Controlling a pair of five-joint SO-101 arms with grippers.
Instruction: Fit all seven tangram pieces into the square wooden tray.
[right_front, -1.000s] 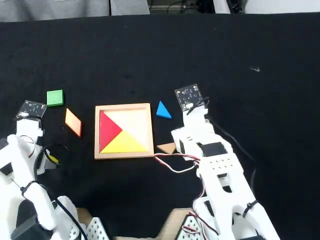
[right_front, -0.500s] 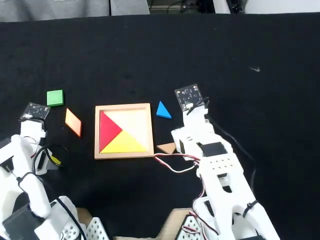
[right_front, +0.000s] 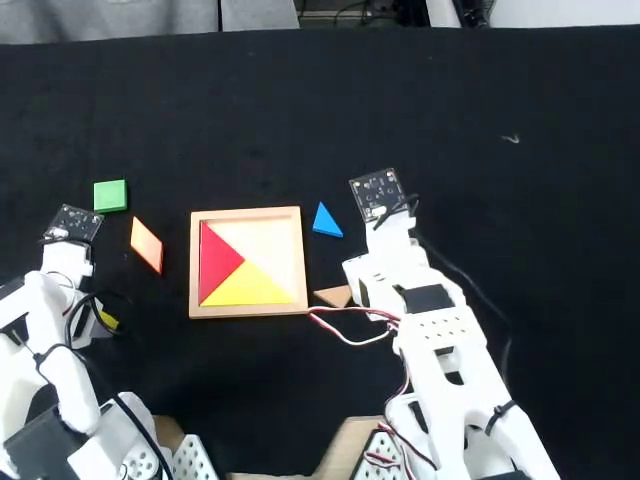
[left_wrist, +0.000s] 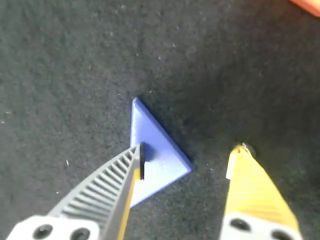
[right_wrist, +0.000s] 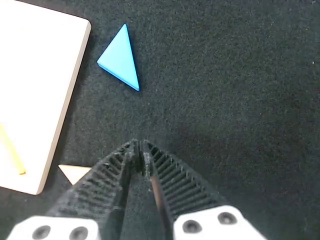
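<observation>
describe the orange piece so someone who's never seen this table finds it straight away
Find the wooden tray mid-table. Just left of it lies the orange piece, nearer the tray than the green square. Unlike that square, it is a slanted parallelogram.

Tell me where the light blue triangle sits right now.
In the high view, the light blue triangle lies just off the far right corner of the wooden tray, ahead of the right gripper.
</observation>
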